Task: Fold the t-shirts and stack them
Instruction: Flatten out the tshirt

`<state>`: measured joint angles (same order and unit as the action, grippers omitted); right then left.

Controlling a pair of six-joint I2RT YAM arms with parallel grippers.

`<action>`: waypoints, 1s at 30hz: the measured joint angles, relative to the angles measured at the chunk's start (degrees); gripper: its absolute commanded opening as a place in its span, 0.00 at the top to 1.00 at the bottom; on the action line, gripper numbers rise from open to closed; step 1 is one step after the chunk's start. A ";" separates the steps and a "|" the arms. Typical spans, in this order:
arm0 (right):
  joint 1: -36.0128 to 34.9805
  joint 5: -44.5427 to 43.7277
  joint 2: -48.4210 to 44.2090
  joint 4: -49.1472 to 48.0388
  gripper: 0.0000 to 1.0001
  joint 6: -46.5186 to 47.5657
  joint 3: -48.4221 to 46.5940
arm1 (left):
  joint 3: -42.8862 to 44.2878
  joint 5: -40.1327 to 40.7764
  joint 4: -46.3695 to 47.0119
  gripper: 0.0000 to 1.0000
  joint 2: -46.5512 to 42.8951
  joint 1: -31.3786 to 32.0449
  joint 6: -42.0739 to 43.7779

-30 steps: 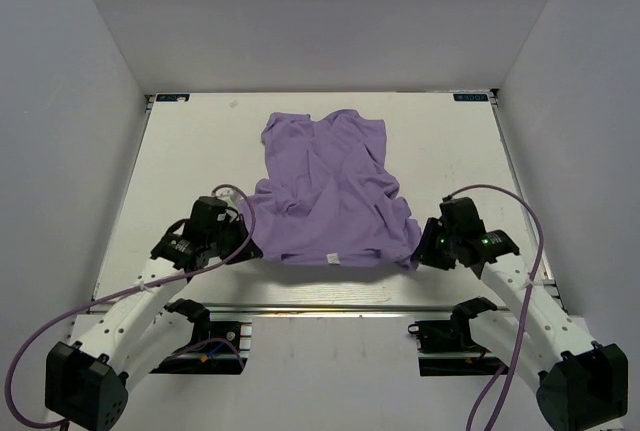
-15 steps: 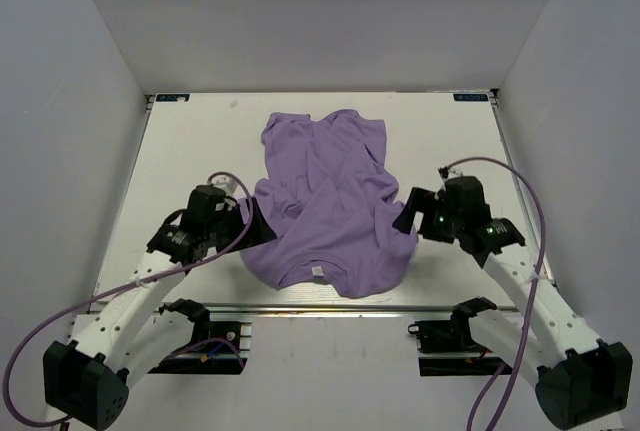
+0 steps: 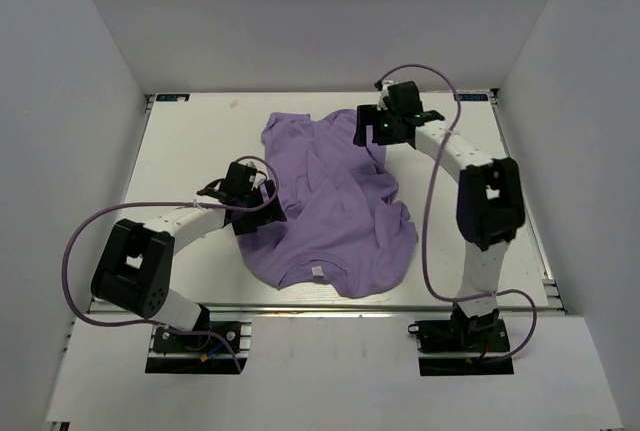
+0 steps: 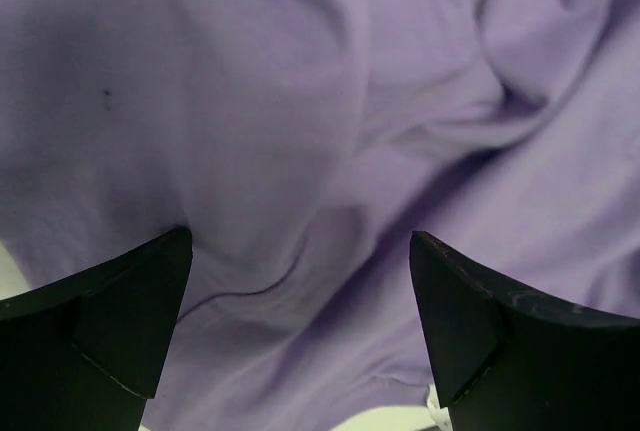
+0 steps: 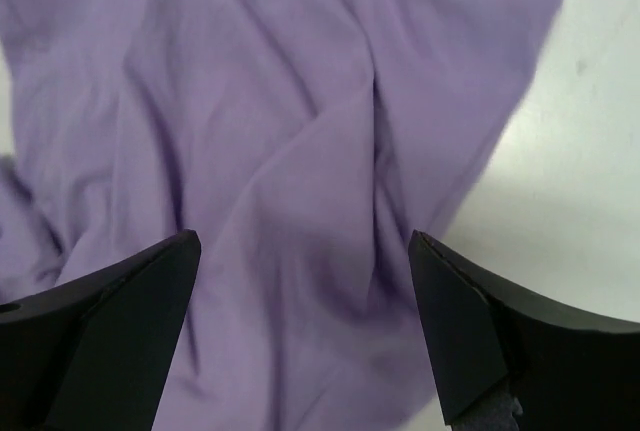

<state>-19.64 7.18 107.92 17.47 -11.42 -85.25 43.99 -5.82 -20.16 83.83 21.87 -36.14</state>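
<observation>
Left gripper [image 4: 300, 251]: jaws spread wide and empty, poised over the left flank of the t-shirt [image 3: 335, 211], with rumpled lavender cloth filling the gap between the two dark fingers; whether the tips touch the fabric cannot be told. Right gripper [image 5: 300, 241]: jaws equally wide and empty, reaching to the far right part of the garment, where the wrist view shows the cloth's edge meeting the bare white table [image 3: 190, 141]. The t-shirt lies in the middle of the table, unfolded and creased, with its neck opening and small white tag [image 3: 317, 272] towards the near edge and the rest of the body running away from the arms. The deep ridges and soft folds suggest a light, limp fabric that probably drapes and sags when lifted, slides readily on the smooth surface, and holds no shape of its own. A hold is therefore best taken by pinching an edge or corner, one gripper on each side at matching points, so that the cloth hangs evenly and does not bunch.
</observation>
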 measured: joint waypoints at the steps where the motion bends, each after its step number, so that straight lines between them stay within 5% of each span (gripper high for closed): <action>1: 0.00 0.26 3.69 -0.26 0.10 1.01 -3.78 | 0.00 0.55 0.07 0.00 0.68 -0.02 -0.37; 9: 0.02 0.55 25.07 1.86 0.10 4.63 -23.06 | 1.11 4.87 -0.28 0.00 2.86 -0.76 -4.35; 17: 0.57 0.28 27.15 1.57 0.10 2.51 -23.28 | 11.78 9.86 -4.09 0.00 12.57 -5.44 -6.60; 24: 5.79 -5.51 11.34 -3.15 0.10 -4.90 1.31 | 37.16 15.21 -9.35 0.00 32.20 -10.56 -3.48; 30: 10.91 -8.46 -10.19 -7.96 0.10 -11.23 30.47 | 77.59 13.05 -9.92 0.00 58.60 -12.70 4.52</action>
<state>-8.73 -1.28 97.73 9.52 -22.65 -54.78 121.58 7.22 -30.09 142.43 9.17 -31.62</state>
